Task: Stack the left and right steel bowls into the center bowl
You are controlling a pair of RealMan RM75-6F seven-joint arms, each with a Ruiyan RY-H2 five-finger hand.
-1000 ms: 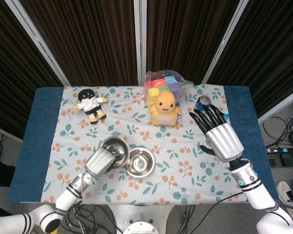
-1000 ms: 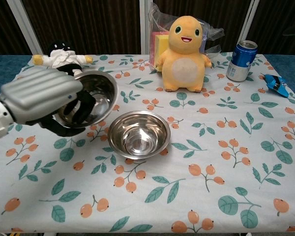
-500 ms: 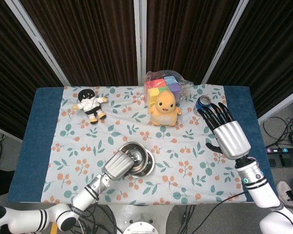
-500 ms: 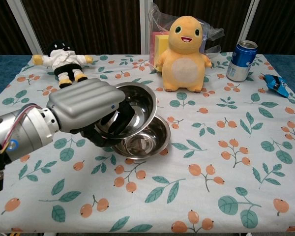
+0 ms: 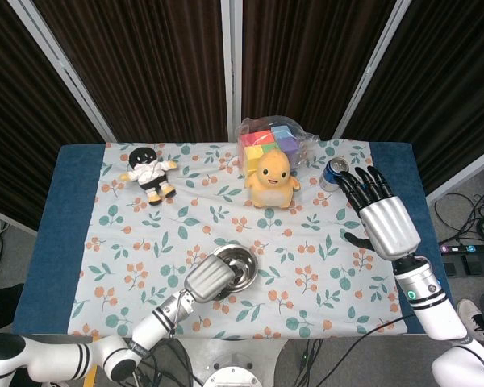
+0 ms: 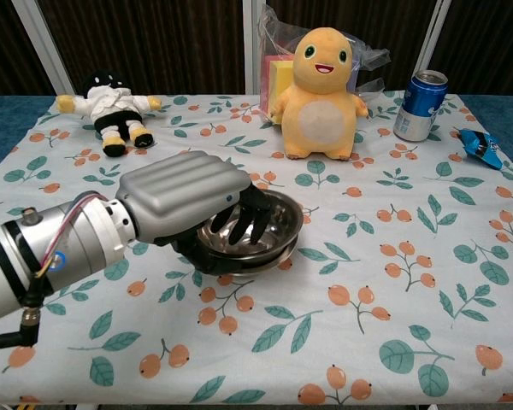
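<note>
Head view: left hand point(image 5: 213, 276) is releasing the steel bowl point(image 5: 240, 267) over the center bowl, which it hides. Right hand point(image 5: 385, 224) hovers with fingers spread, holding nothing.

Chest view: left hand point(image 6: 181, 207) is releasing the steel bowl point(image 6: 269, 225) nested in the center bowl point(image 6: 278, 255); 0.5 s ago it was tilted above.

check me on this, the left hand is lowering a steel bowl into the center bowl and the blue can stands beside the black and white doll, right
Not quite. The left hand is letting go of a steel bowl in the center bowl, and the blue can stands at the far right of the table, near the right hand. The black and white doll lies at the far left. The chest view shows both.
</note>
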